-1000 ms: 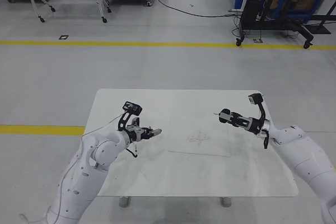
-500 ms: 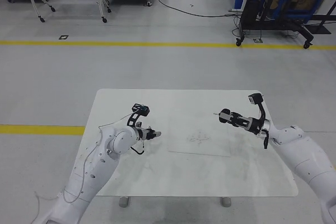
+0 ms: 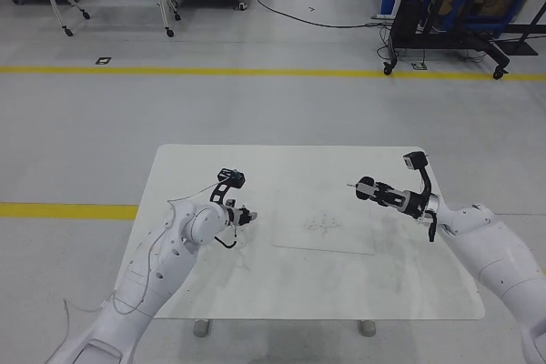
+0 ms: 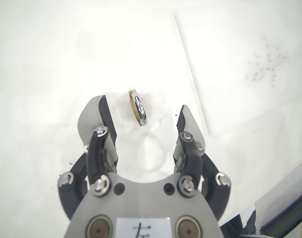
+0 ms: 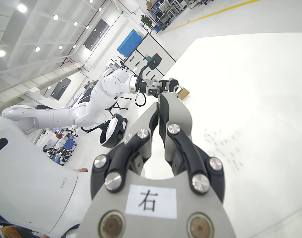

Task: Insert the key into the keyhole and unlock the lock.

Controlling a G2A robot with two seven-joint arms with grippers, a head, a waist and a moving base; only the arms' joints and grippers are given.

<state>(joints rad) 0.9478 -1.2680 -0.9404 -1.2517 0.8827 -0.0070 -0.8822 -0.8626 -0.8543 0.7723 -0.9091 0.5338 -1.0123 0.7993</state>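
A small brass padlock (image 4: 138, 108) with a chrome shackle lies on the white table (image 3: 318, 282), seen edge-on. My left gripper (image 4: 143, 115) hangs just over it, open, one finger on each side and touching neither. From the right wrist view the padlock (image 5: 183, 93) sits right at the left gripper's (image 5: 172, 84) tips. In the top view the left gripper (image 3: 246, 217) is left of the table's centre. My right gripper (image 3: 359, 188) is held above the table's right side, shut on the key, whose thin tip (image 3: 348, 187) pokes out toward the left arm. Its fingers (image 5: 163, 105) are pressed together.
A thin, flat, pale sheet (image 3: 323, 238) lies at the table's centre, its edge (image 4: 190, 75) running close beside the padlock. Dark scuff marks (image 3: 323, 223) dot it. Around the table lies open floor, with a yellow line (image 3: 55, 210) to the left.
The left wrist has turned and its fingers have tipped down over the padlock, drawing slightly back toward the left. The right arm has stayed still.
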